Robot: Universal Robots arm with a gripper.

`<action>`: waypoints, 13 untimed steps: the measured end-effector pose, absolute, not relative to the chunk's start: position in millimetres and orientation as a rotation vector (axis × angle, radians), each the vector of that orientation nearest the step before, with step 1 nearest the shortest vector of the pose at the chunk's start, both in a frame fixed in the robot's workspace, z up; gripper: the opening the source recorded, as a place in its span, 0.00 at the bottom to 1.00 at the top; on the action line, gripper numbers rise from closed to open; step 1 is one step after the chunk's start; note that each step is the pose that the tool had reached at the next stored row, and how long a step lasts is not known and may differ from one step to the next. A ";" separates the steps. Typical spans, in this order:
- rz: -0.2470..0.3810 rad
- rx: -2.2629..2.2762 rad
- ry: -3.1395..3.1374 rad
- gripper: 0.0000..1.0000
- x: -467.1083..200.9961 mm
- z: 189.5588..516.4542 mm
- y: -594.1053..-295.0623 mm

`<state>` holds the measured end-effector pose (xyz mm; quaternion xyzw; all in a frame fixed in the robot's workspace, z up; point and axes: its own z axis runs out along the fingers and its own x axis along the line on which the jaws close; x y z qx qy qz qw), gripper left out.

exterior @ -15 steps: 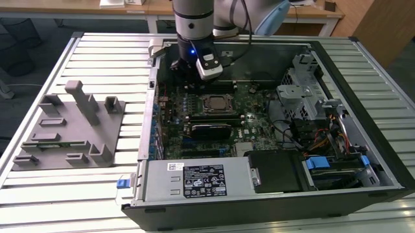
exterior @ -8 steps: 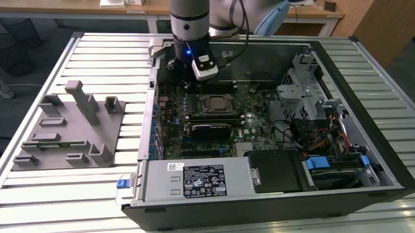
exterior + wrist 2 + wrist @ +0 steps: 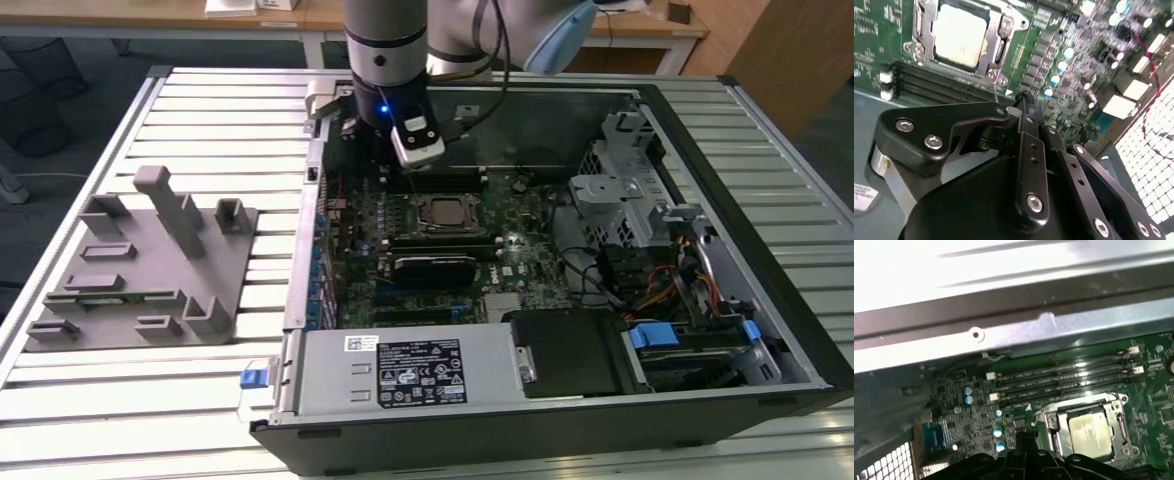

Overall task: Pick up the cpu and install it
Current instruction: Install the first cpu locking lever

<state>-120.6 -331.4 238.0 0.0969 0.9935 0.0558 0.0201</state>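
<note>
The cpu [image 3: 445, 212] lies flat in the metal-framed socket of the green motherboard [image 3: 527, 255], inside the open computer case. Its pale silvery top faces up in both wrist views [image 3: 960, 35] [image 3: 1090, 435]. My gripper [image 3: 412, 172] hangs over the board just behind the socket, toward the case's back wall, clear of the cpu. Its black fingers [image 3: 1025, 107] meet at a narrow tip with nothing between them. That shut tip [image 3: 1021, 438] points at the board beside the socket's corner.
Empty memory slots [image 3: 1064, 375] run between the socket and the case wall [image 3: 1004, 315]. A grey slotted holder block [image 3: 147, 260] stands on the ribbed table at the exterior view's left. The power supply [image 3: 400, 370] and drive cage [image 3: 627, 200] crowd the case's near and right sides.
</note>
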 end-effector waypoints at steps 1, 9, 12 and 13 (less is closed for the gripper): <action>0.189 0.301 3.082 0.11 -120.9 238.0 -331.5; 0.340 0.304 3.078 0.11 -121.4 237.9 -331.7; 0.359 0.304 3.077 0.11 -121.5 238.5 -331.6; 0.359 0.304 3.077 0.11 -121.5 238.6 -331.6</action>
